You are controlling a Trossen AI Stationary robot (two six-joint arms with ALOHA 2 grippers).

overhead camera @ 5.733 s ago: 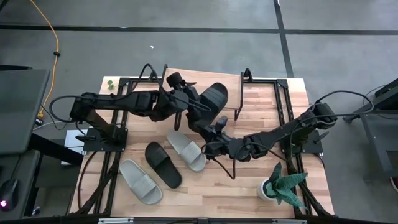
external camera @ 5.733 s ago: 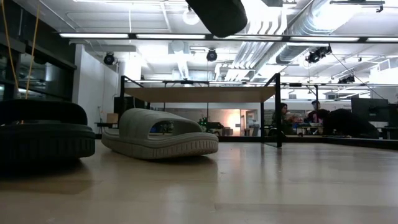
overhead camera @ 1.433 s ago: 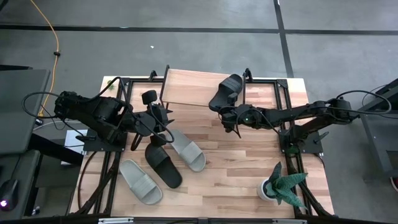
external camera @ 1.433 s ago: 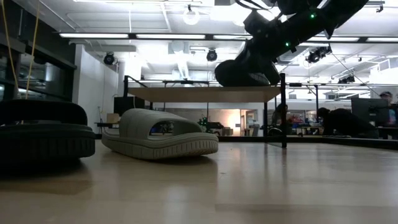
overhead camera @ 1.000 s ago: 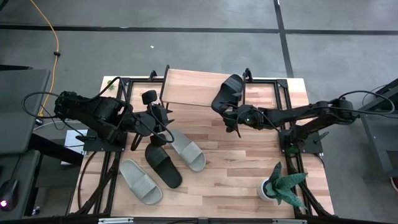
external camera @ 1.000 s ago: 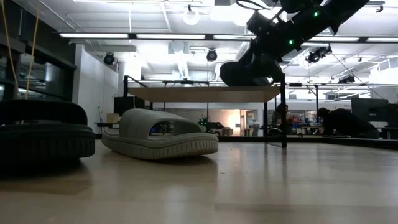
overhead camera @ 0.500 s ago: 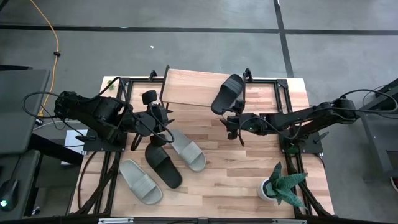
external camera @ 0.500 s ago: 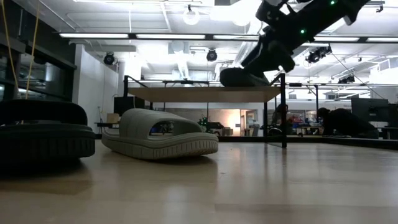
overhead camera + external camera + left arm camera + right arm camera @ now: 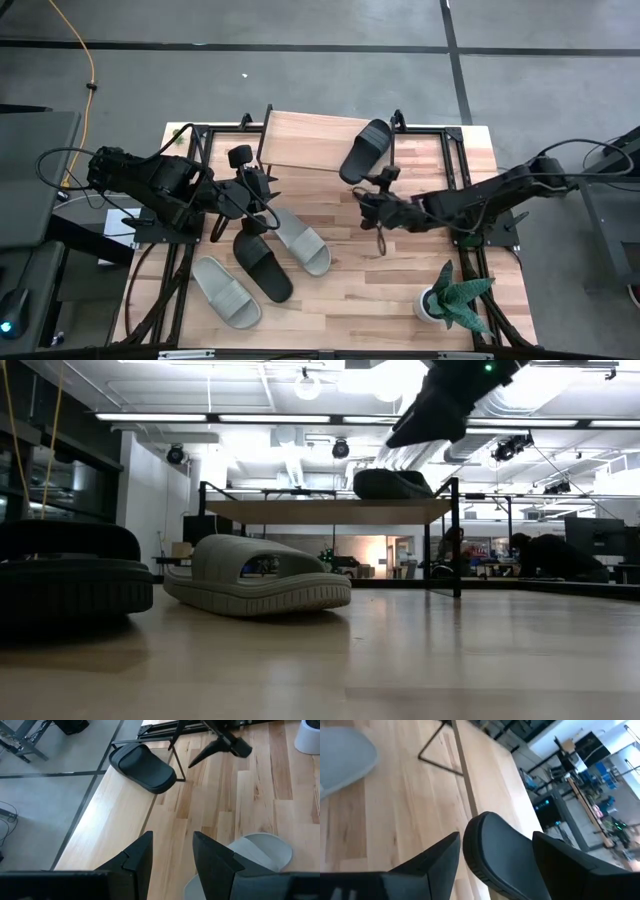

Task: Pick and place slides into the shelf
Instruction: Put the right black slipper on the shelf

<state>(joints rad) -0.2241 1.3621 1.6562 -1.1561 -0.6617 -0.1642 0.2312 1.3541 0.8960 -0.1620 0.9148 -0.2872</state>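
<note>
A: Where do the slides lie?
B: One black slide (image 9: 365, 150) rests on the shelf (image 9: 310, 142), at its right end and tilted across the board's edge. The other three lie on the tabletop (image 9: 400, 290): a grey-green slide (image 9: 299, 242) nearest the shelf, a second black slide (image 9: 262, 264) just beside it, and a second grey-green slide (image 9: 226, 291) toward the front left corner.

A: How do the grippers stand?
B: The right gripper (image 9: 372, 205) hovers over the table just in front of the shelved slide, fingers spread apart and holding nothing; in the right wrist view the slide's dark end (image 9: 505, 855) shows between the two fingers without contact. The left gripper (image 9: 262, 188) sits above the table beside the shelf's left end, fingers likewise parted and empty.

A: What stands around the work area?
B: A potted plant (image 9: 452, 295) occupies the front right corner. Black frame rails (image 9: 455, 170) run along both sides of the table, and the shelf's thin leg (image 9: 176, 757) rises beside the shelved slide.
</note>
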